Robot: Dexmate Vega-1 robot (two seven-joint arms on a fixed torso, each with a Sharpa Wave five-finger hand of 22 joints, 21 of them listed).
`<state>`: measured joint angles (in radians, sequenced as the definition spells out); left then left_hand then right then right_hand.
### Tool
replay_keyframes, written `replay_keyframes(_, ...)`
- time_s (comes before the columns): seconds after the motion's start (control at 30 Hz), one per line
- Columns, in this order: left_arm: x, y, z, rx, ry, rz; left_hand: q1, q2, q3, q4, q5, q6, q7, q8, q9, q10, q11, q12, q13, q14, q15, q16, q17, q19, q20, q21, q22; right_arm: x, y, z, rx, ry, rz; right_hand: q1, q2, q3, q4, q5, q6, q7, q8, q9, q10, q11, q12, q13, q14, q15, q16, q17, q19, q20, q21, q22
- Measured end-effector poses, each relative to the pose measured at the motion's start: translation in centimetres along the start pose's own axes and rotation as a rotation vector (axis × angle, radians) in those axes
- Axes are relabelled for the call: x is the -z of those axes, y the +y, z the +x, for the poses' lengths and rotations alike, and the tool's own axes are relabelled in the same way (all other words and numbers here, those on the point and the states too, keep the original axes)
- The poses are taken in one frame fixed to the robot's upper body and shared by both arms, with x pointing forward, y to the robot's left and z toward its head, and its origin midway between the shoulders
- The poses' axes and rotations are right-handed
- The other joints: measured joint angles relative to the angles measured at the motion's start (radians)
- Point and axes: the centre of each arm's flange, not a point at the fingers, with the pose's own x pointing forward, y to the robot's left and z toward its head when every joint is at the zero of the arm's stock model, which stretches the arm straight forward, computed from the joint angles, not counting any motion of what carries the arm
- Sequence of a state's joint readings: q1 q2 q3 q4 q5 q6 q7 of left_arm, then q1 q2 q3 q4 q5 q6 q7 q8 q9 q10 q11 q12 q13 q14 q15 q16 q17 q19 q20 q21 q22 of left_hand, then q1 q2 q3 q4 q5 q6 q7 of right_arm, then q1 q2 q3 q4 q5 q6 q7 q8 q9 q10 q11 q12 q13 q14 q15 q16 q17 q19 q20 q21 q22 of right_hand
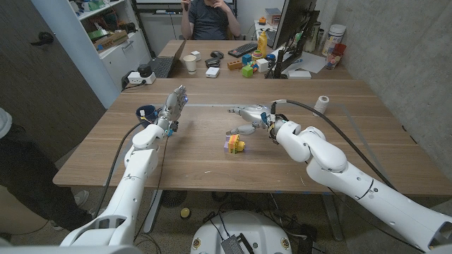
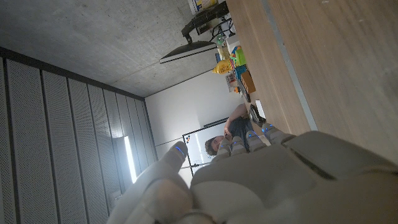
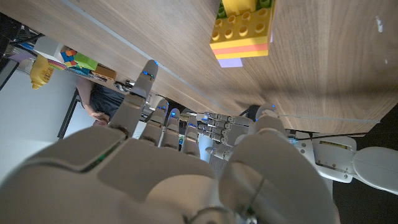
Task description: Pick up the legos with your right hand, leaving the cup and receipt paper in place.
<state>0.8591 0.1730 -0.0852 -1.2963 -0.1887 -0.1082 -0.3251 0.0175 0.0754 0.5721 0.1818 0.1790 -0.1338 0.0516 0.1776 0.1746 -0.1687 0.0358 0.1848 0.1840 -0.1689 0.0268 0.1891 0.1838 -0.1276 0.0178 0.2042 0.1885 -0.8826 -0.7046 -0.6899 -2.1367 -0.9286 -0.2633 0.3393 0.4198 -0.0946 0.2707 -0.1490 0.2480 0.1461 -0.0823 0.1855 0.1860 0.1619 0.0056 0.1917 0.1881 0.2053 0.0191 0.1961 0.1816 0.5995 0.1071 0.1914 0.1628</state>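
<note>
The legos [image 1: 235,144] sit as one small stack of yellow, orange and purple bricks near the middle of the wooden table [image 1: 212,166], toward the near edge. In the right wrist view the stack [image 3: 242,31] lies ahead of the fingers, apart from them.

The right hand [image 1: 248,115] hovers just beyond the stack, on its far side, fingers spread and holding nothing. To do this step well, I judge it should come back toward the robot and down so that the thumb and fingers straddle the stack, then close on the two long sides. The bricks are stacked, so a squeeze across all the layers looks safer than a pinch on an end brick, which could come off alone.

The cup [image 1: 145,111] stands to the left, just behind the left hand [image 1: 173,106], which is raised with its fingers extended and empty. The roll of receipt paper [image 1: 322,104] stands far right. Both are well apart from the stack, so a straight descent should leave them undisturbed.
</note>
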Motion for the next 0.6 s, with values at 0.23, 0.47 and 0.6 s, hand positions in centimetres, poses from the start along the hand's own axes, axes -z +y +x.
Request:
replay_keyframes(0.23, 0.1, -0.1, 0.1, 0.001, 0.007, 0.005, 0.000, 0.000, -0.007, -0.001, 0.000, 0.000, 0.000, 0.000, 0.000, 0.000, 0.000, 0.000, 0.000, 0.000, 0.000, 0.000, 0.000, 0.000, 0.000, 0.000, 0.000, -0.4, 0.4, 0.5, -0.042, -0.009, -0.017, 0.026, -0.003, 0.000, -0.008, 0.007, -0.002, -0.002, 0.000, 0.000, -0.001, -0.002, 0.000, 0.000, 0.000, 0.000, 0.000, 0.000, -0.004, -0.004, 0.000, 0.000)
replay_keyframes(0.47, 0.1, 0.0, 0.1, 0.000, 0.013, 0.008, 0.000, 0.000, -0.008, 0.000, 0.000, 0.000, 0.000, 0.000, 0.000, 0.000, 0.000, 0.000, 0.000, 0.000, 0.000, 0.000, 0.000, -0.004, -0.004, 0.000, 0.000, -0.7, 0.8, 1.0, -0.085, -0.019, -0.033, 0.059, -0.001, 0.003, -0.011, 0.018, -0.007, -0.007, 0.000, 0.000, -0.011, -0.011, 0.000, 0.000, -0.005, -0.005, 0.000, 0.000, -0.004, -0.004, -0.007, 0.000)
replay_keyframes(0.6, -0.1, 0.0, 0.1, -0.003, 0.014, 0.011, 0.000, 0.000, -0.008, 0.000, 0.000, 0.000, 0.000, 0.000, 0.000, -0.002, 0.002, 0.000, 0.000, 0.000, 0.000, 0.000, 0.000, -0.004, -0.004, 0.000, 0.000, -0.8, 1.0, 1.3, -0.103, -0.025, -0.042, 0.079, -0.008, 0.006, -0.014, 0.026, -0.014, -0.014, 0.000, 0.000, -0.016, -0.016, 0.000, 0.000, -0.005, -0.005, -0.004, 0.000, -0.004, -0.004, -0.007, 0.000)
